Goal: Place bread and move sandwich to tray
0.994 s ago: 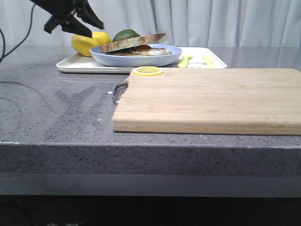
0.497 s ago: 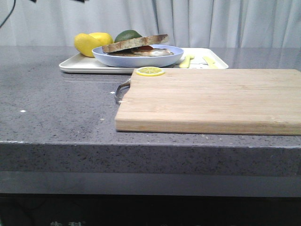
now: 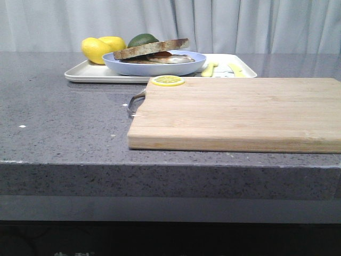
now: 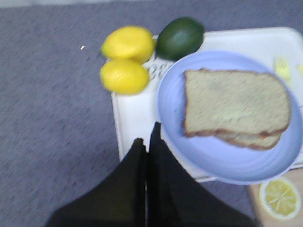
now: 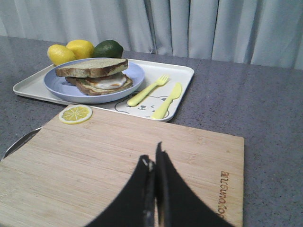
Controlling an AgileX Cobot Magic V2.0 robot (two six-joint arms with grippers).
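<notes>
The sandwich (image 3: pixel 152 52) lies on the round pale-blue plate (image 3: pixel 154 66), which stands on the white tray (image 3: pixel 88 72) at the back. The plain bread slice (image 4: pixel 235 101) is its top layer; the fried egg (image 5: pixel 108 82) shows under it. The sandwich also shows in the right wrist view (image 5: pixel 94 74), with the tray (image 5: pixel 182 73) beneath. My left gripper (image 4: pixel 147 137) is shut and empty, high above the tray's edge (image 4: pixel 130 113) beside the plate (image 4: pixel 208 151). My right gripper (image 5: pixel 152 156) is shut and empty above the cutting board (image 5: pixel 104 161). Neither gripper shows in the front view.
Two lemons (image 3: pixel 101 48) and a green avocado (image 3: pixel 143 39) sit at the tray's back left. A yellow fork (image 5: pixel 147 90) and knife (image 5: pixel 168 100) lie on the tray's right part. A lemon slice (image 3: pixel 168 80) lies on the wooden cutting board (image 3: pixel 240 112). A metal handle (image 3: pixel 136 101) juts from the board's left side.
My left gripper, seen a second ago at the upper left near the lemons, has risen out of the front view. The sandwich, plate and tray have stayed put.
</notes>
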